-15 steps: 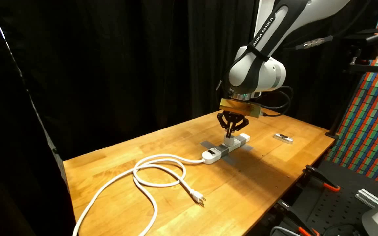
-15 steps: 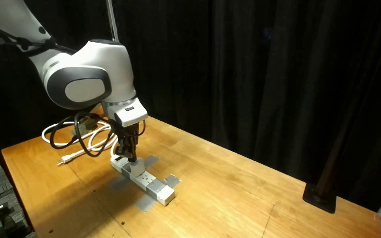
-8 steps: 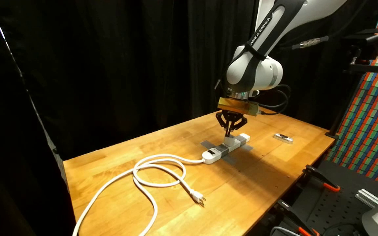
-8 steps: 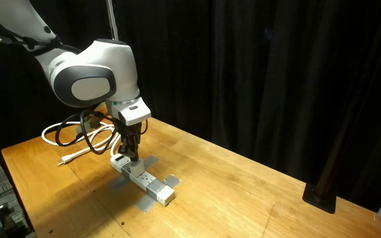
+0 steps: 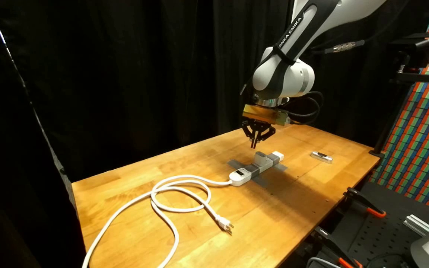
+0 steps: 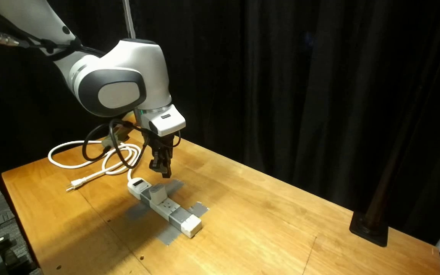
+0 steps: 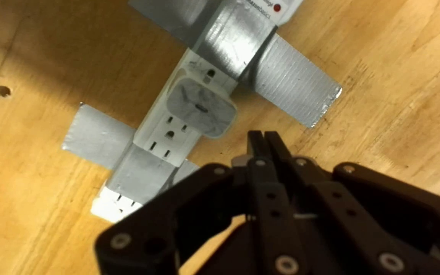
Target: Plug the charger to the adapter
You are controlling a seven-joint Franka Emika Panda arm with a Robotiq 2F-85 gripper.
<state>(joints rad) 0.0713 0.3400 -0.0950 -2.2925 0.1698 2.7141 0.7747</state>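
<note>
A white single-port wall charger point(image 7: 201, 107) is standing upright on a white Amazon Basics power strip point(image 6: 167, 207), seemingly plugged in, while a Robotiq gripper point(image 5: 253, 146) is hovering above, near but not touching, its black fingers point(image 7: 256, 145) drawn almost together and gripping nothing. The job is looking all but finished: the charger is meeting the strip's face, though how deep its prongs are reaching is not showing. By all appearances only a check for a flush fit and backing the gripper clear are remaining. Silver duct tape point(image 7: 294, 82) is strapping the strip to a wooden bench point(image 6: 250, 229), between the edge facing a black curtain point(image 5: 143, 85) and the edge bearing orange-tipped clamps point(image 5: 364, 201). The strip's white cord point(image 5: 179, 210) is looping towards one short edge of the bench, its three-prong plug point(image 5: 223, 223) lying loose. The strip is acting as the nearest thing to a container, carrying the charger, with bare sockets point(image 7: 169, 134) showing beside it.
</note>
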